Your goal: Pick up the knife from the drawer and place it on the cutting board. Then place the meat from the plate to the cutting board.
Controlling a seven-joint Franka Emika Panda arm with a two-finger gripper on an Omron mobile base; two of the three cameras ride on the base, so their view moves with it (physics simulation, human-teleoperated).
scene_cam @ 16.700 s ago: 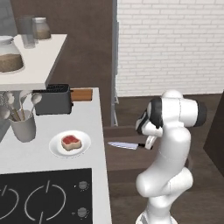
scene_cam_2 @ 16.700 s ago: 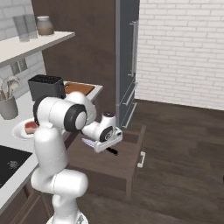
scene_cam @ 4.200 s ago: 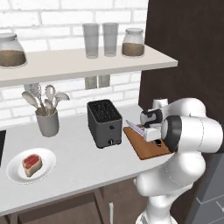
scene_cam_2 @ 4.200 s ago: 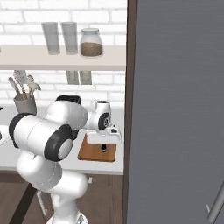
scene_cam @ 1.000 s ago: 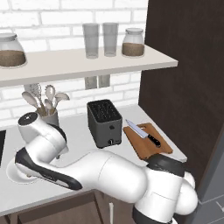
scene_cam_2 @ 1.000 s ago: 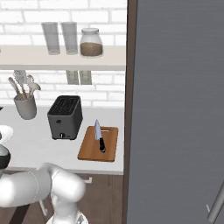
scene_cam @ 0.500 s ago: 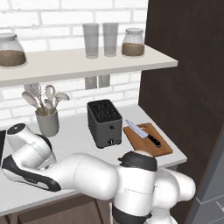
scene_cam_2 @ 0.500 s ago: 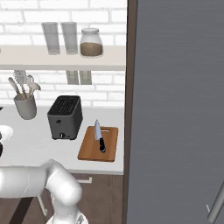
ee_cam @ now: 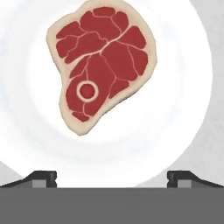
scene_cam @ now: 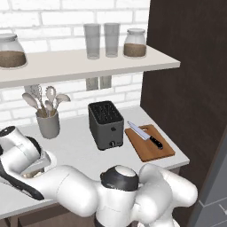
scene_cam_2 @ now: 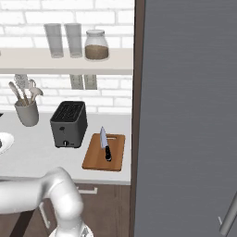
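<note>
Looking through the hand camera, I see the meat (ee_cam: pixel 101 65) lying on the white plate (ee_cam: pixel 183 127), with my fingers (ee_cam: pixel 112 178) spread wide above it and holding nothing. On the counter (scene_cam: pixel 80 148), the knife (scene_cam: pixel 145 135) rests on the cutting board (scene_cam: pixel 150 148), just beside the black toaster (scene_cam: pixel 105 124).

Arm swung far left and low, elbow bulking across foreground; gripper (ee_cam: pixel 112 177) pointed downward; jaws stood wide apart, fingertips (ee_cam: pixel 43 177) empty, gripping nothing.
</note>
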